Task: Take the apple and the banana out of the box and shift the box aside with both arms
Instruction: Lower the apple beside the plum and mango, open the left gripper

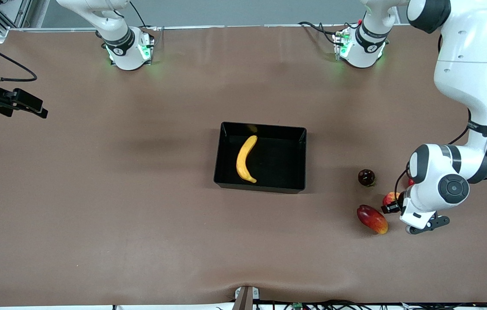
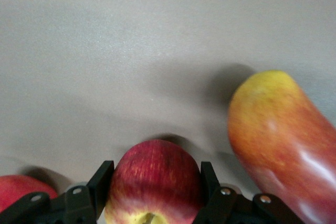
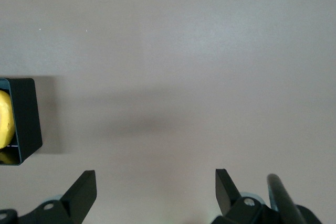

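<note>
The yellow banana (image 1: 245, 159) lies in the black box (image 1: 262, 127) at the middle of the table. The red apple with yellowish patches (image 1: 390, 198) is at the left arm's end of the table. My left gripper (image 1: 393, 207) is low over it, a finger pressed against each side of the apple (image 2: 155, 182). My right gripper (image 1: 32, 107) is open and empty, up over the right arm's end of the table. Its wrist view shows the box's end wall (image 3: 26, 121) and a bit of banana (image 3: 4, 119).
An oblong red-orange mango (image 1: 372, 218) lies just beside the apple, nearer the front camera; it also shows in the left wrist view (image 2: 283, 145). A dark red round fruit (image 1: 366, 177) sits farther back. A small plain red fruit (image 2: 21, 192) lies close by the left gripper.
</note>
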You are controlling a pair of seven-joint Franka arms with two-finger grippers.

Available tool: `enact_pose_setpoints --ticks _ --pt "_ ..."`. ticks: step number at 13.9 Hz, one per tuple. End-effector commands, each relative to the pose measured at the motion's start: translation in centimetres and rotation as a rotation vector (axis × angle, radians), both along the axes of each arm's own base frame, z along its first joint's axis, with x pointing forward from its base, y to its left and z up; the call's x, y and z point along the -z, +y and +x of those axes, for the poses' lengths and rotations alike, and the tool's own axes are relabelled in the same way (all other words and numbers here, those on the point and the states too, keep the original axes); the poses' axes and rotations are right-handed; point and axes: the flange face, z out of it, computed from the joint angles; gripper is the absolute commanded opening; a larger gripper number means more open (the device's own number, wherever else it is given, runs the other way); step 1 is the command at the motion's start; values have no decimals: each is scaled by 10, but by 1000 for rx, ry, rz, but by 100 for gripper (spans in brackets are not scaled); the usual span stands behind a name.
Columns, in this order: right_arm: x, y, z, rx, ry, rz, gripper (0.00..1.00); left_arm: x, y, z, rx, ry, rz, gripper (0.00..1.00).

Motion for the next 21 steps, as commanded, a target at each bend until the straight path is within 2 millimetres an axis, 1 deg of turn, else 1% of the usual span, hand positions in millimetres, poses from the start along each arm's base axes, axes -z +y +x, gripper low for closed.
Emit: enact_pose_setpoints --ticks 1,6,7,8,9,10,11,12,13,14,17,19,21 --pt "-2 -3 1 -6 2 21 100 5 0 -1 19 1 12 0" --pt "-2 -3 1 -6 2 21 100 9 4 -2 9 10 12 0" --pt "-2 -3 1 -6 2 21 100 9 4 -2 9 10 12 8" --pt "-2 -3 1 -6 2 21 100 10 4 -3 9 13 12 24" --pt "-2 -2 1 -8 2 21 100 9 5 -3 7 14 12 61" --pt "-2 -2 1 -8 2 21 100 9 8 -3 4 16 13 100" --pt "-2 -3 1 -6 2 21 100 2 14 -2 -4 7 13 100" --pt "-2 -2 1 -8 2 21 100 -1 13 -2 -4 8 14 100" --pt "-2 -2 1 -8 2 21 100 -13 7 -2 -1 15 16 100" --pt "-2 -2 1 -8 2 21 100 -33 -2 -3 4 29 20 100" --pt "-2 -3 1 -6 2 21 100 -96 -44 -12 45 57 -5 100" --pt "-2 -3 1 -6 2 22 100 -136 -84 -24 87 71 -23 100" --pt "-2 -2 1 -8 2 22 100 -168 -130 -38 129 65 -45 100"
